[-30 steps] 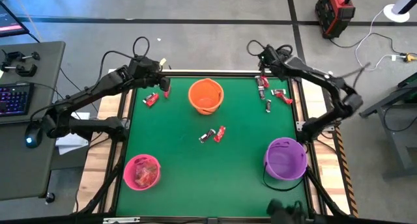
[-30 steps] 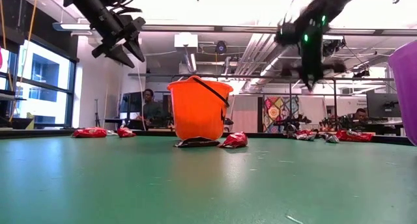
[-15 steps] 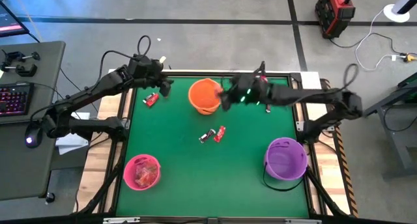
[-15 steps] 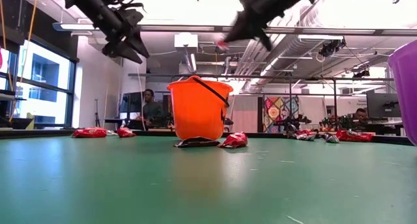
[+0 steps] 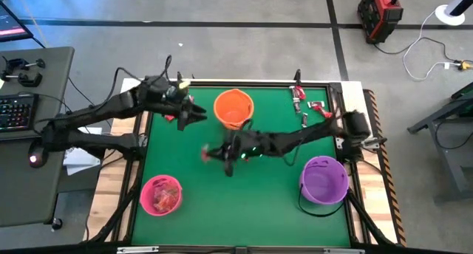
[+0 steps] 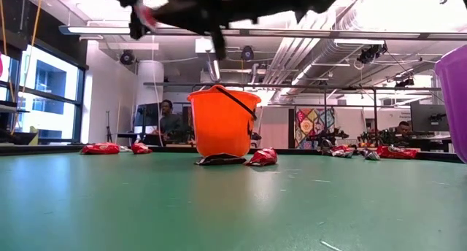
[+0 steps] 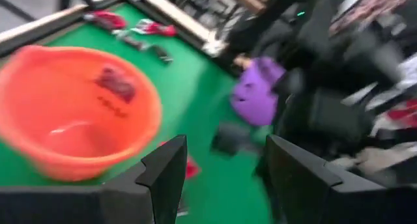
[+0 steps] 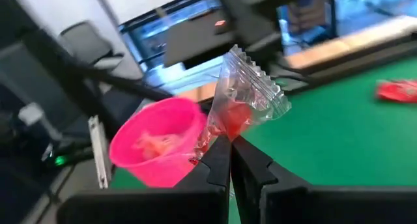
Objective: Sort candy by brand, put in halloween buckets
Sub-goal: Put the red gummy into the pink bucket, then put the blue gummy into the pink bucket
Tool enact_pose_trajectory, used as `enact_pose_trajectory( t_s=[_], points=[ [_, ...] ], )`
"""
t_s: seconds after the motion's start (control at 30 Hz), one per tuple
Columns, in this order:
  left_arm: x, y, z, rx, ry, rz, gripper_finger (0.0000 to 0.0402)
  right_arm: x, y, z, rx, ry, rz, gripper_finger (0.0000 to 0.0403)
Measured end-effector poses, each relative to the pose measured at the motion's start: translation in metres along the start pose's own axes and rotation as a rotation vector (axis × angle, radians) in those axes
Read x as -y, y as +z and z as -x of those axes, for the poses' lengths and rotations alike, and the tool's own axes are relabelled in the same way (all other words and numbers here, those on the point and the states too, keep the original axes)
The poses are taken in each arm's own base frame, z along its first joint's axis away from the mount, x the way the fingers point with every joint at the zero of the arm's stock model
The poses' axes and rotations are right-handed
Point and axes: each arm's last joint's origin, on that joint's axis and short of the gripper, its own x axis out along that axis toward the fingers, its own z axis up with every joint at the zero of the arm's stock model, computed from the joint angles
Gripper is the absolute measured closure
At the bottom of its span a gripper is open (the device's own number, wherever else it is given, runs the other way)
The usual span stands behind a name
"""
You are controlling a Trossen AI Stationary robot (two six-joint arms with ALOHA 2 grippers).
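My right gripper (image 5: 212,152) reaches from the table's right edge to above mid-table, shut on a clear-wrapped red candy (image 8: 242,103), which also shows in the high view (image 5: 205,152). The pink bucket (image 8: 158,148) lies beyond it, toward the near left (image 5: 161,195). My left gripper (image 5: 195,116) hovers open and empty just left of the orange bucket (image 5: 233,108), which is empty. The purple bucket (image 5: 323,179) stands at the near right. Loose candy (image 5: 307,106) lies at the far right corner. My right gripper pinches the wrapper's lower part (image 8: 218,131) between its two fingertips. The fingers come nearly level from the table's right. The candy sticks out past the fingertips, lifted well clear of the table.
A red candy (image 5: 171,118) lies on the green mat under my left arm. Two more candies (image 6: 219,160) (image 6: 263,157) rest in front of the orange bucket (image 6: 222,123). People sit in the room beyond the table's far edge.
My right gripper has swept from the candy pile at the far right corner, past the orange bucket, toward the table's left and near side, rolling as it went and carrying the candy. My left gripper has shifted a little toward the orange bucket and turned toward it.
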Motion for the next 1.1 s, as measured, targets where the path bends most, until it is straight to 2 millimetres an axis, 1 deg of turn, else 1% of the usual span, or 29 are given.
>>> enact_pose_trajectory(
  t_s=[0.07, 0.13, 0.27, 0.4, 0.57, 0.67, 0.73, 0.83, 0.9, 1.1],
  points=[
    [0.015, -0.002, 0.001, 0.034, -0.024, 0.022, 0.0204, -0.015, -0.006, -0.016, -0.003, 0.039, 0.063, 0.0403],
    [0.026, -0.006, 0.003, 0.063, -0.009, 0.04, 0.0204, -0.03, -0.01, -0.033, 0.007, 0.076, 0.119, 0.0403],
    [0.038, -0.011, 0.005, 0.127, 0.071, 0.087, 0.0204, -0.052, -0.017, -0.067, 0.032, 0.13, 0.157, 0.0403],
    [0.042, -0.014, 0.004, 0.158, 0.114, 0.111, 0.0204, -0.065, -0.021, -0.097, 0.075, 0.16, 0.156, 0.0403],
    [0.043, -0.016, -0.001, 0.156, 0.136, 0.118, 0.0204, -0.069, -0.028, -0.126, 0.096, 0.176, 0.092, 0.0403],
    [0.042, -0.016, -0.003, 0.157, 0.148, 0.158, 0.0204, -0.07, -0.031, -0.137, 0.081, 0.175, 0.041, 0.0403],
    [0.042, -0.017, -0.005, 0.153, 0.155, 0.169, 0.0204, -0.07, -0.033, -0.141, 0.044, 0.176, 0.042, 0.04],
    [0.042, -0.017, -0.006, 0.15, 0.158, 0.155, 0.0204, -0.071, -0.034, -0.142, -0.039, 0.179, 0.048, 0.038],
    [0.041, -0.017, -0.006, 0.149, 0.159, 0.153, 0.0204, -0.072, -0.033, -0.142, -0.068, 0.184, 0.049, 0.0353],
    [0.041, -0.017, -0.007, 0.153, 0.171, 0.131, 0.0204, -0.078, -0.018, -0.14, -0.06, 0.211, 0.047, 0.0243]
  ],
)
